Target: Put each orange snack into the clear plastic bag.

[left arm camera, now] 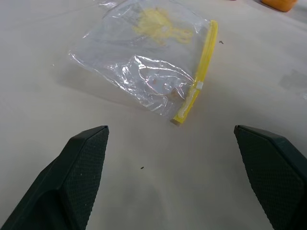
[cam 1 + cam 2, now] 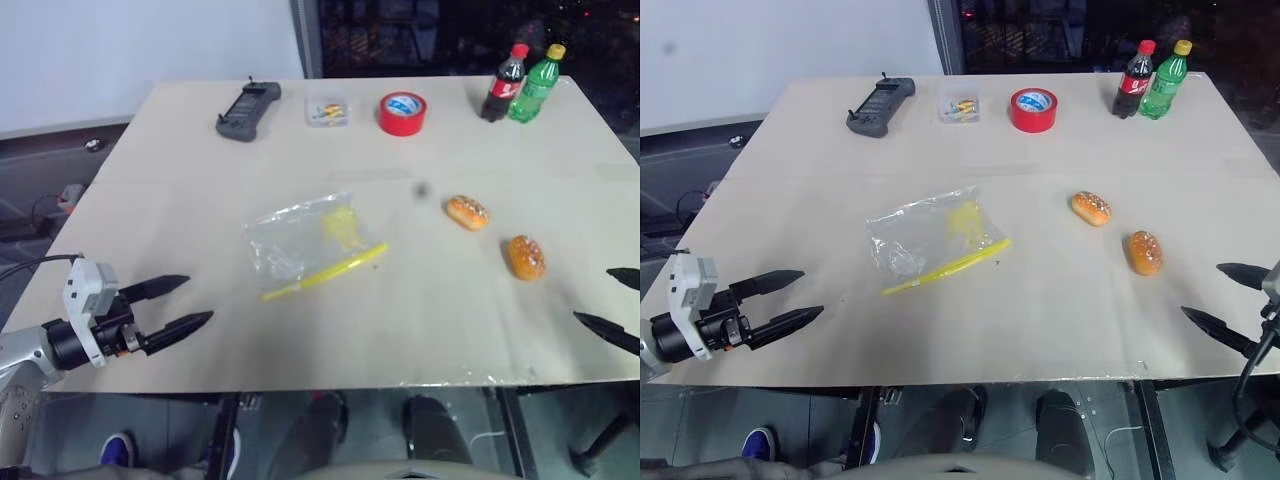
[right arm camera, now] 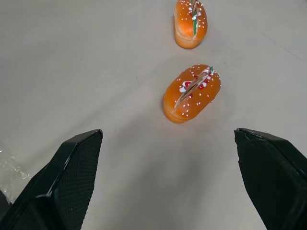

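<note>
The orange snacks, nearer snack (image 2: 525, 257) and farther snack (image 2: 467, 212), both lie bare on the table (image 2: 200, 170), right of centre, a little apart from each other; neither is bagged, so nothing of the task is done. The clear plastic bag (image 2: 305, 237) lies flat mid-table, well apart from them, its yellow seal strip (image 2: 325, 272) toward the robot. The left gripper (image 2: 190, 303) hovers open and empty near the bag; the right gripper (image 2: 1225, 298) stands wide and empty just short of the nearer snack; both pick-ups remain.
</note>
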